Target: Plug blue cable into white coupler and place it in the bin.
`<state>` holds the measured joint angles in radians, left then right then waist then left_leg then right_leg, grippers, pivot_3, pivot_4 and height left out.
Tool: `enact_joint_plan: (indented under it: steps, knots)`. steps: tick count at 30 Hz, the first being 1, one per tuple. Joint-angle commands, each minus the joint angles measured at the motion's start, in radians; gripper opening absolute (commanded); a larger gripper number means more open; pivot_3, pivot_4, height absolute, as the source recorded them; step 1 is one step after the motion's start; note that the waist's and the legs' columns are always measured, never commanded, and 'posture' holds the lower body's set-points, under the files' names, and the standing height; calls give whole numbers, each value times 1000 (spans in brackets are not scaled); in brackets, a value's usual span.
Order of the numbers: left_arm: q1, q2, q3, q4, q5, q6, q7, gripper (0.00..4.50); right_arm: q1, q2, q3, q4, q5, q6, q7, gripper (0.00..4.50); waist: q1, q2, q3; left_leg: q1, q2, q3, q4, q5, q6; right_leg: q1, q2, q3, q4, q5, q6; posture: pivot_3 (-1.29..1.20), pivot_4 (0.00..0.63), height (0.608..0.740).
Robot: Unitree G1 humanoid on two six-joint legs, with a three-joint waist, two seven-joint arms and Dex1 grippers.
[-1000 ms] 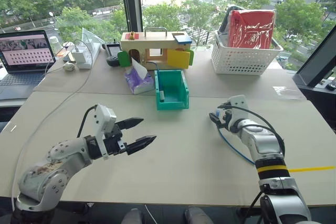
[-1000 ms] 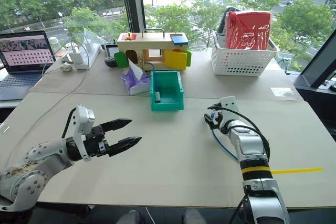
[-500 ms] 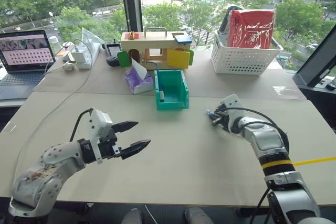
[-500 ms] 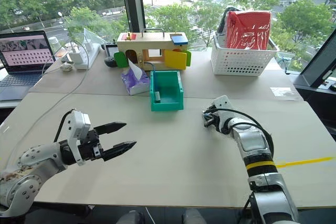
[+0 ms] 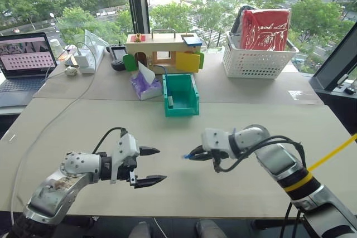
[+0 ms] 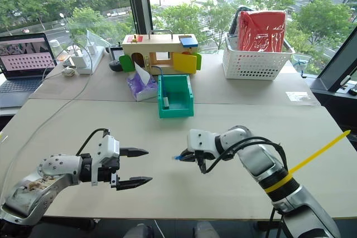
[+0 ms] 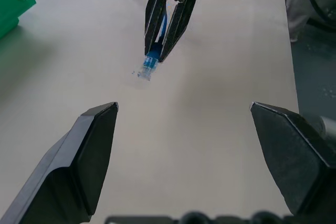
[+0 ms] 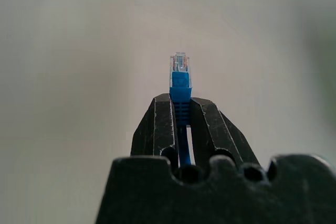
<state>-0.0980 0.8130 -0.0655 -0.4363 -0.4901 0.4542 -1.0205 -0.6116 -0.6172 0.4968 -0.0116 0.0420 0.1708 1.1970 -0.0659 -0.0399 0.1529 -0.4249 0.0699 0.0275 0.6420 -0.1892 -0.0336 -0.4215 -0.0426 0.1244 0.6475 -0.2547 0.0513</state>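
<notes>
The blue cable (image 8: 180, 85) is held at its plug end: the right claw (image 5: 193, 154) is clamped on the blue boot just behind the clear plug, which juts free past the fingertips and points across the counter (image 5: 184, 132) toward the left arm. The rest of the cord trails back under the right arm; most of it is hidden. The plug hangs above the bare counter surface, near the middle, well short of the bin.

The left claw (image 5: 149, 165) hovers opposite with its two black fingers (image 7: 89, 145) spread wide and nothing between them, facing the plug with a clear gap.

A small pale piece lies inside the teal bin (image 5: 187, 107), at its left wall; it may be the white coupler (image 5: 171, 101), but it is too small to confirm.

Judgement: the cable pickup is done; mating has not begun. The next move calls for the empty left claw to secure the coupler, socket facing the plug, then for a straight, aligned push. A skewed plug would jam at the socket mouth.

Beyond the bin stand a wooden toy house (image 5: 164, 51), a tissue pack (image 5: 146, 85) and a white basket (image 5: 259, 59).
</notes>
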Motion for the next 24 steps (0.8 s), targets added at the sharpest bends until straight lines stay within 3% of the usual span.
enact_joint_plan:
  steps: [1, 2, 4, 7, 14, 24]
  knots:
    - [-32, 9, -9, 1, 29, -51, -35, 4352, -52, 34, 15, 76, -26, -113, 43, 81, 1, 0, 0, 0, 0, 0, 0, 0, 0, 0, 0, 0, 0, 0, 0, 0, 150, 735]
    - [-36, 7, -12, 5, 36, -57, -41, 4352, -61, 40, 19, 95, -32, -129, 55, 81, 1, 0, 0, 0, 0, 0, 0, 0, 0, 0, 0, 0, 0, 0, 0, 0, 150, 735]
    - [-42, 7, -21, 11, 46, -65, -52, 4352, -81, 44, 23, 130, -51, -181, 71, 1102, 3, 0, 0, 0, 0, 0, 0, 0, 0, 0, 0, 0, 0, 0, 0, 0, 150, 735]
    - [-51, 1, -27, 13, 46, -66, -63, 4352, -93, 32, -13, 122, -27, -176, 92, 2008, 8, 0, 0, 0, 0, 0, 0, 0, 0, 0, 0, 0, 0, 0, 0, 0, 150, 735]
    - [-129, -80, -115, 119, 117, -123, -74, 4352, -61, -43, -219, -75, 120, 82, 39, 4447, 27, 0, 0, -1, 0, 0, 1, 0, 0, 0, 0, 0, 0, 0, 0, 0, 150, 735]
    - [-224, -223, -223, 359, 228, -261, -106, 4352, 131, -179, -455, -393, 255, 482, -120, 4483, 43, 0, 0, -1, 0, 0, 1, 0, 0, 0, 0, 0, 0, 0, 0, 0, 150, 735]
